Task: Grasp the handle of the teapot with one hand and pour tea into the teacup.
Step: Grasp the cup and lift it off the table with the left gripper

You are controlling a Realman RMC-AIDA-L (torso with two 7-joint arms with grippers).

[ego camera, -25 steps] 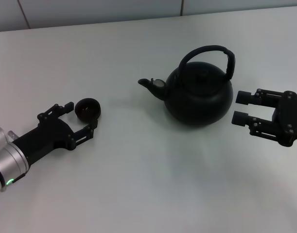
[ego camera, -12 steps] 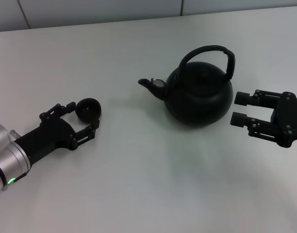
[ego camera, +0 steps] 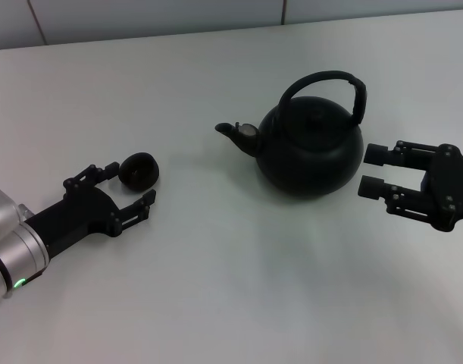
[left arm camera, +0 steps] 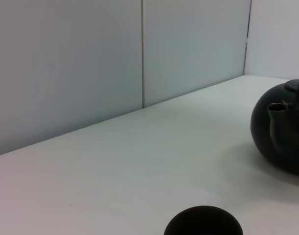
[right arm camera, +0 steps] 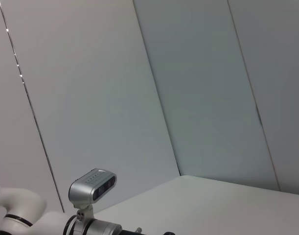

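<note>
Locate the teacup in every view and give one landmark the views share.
Head view: the teacup sits on the table's left part, just beyond the open left tool.
Left wrist view: only its dark rim shows at the bottom edge, centre-right.
Right wrist view: not in it.
Shared landmark: the teapot, mid-table in the head view, at the right edge of the left wrist view.
</note>
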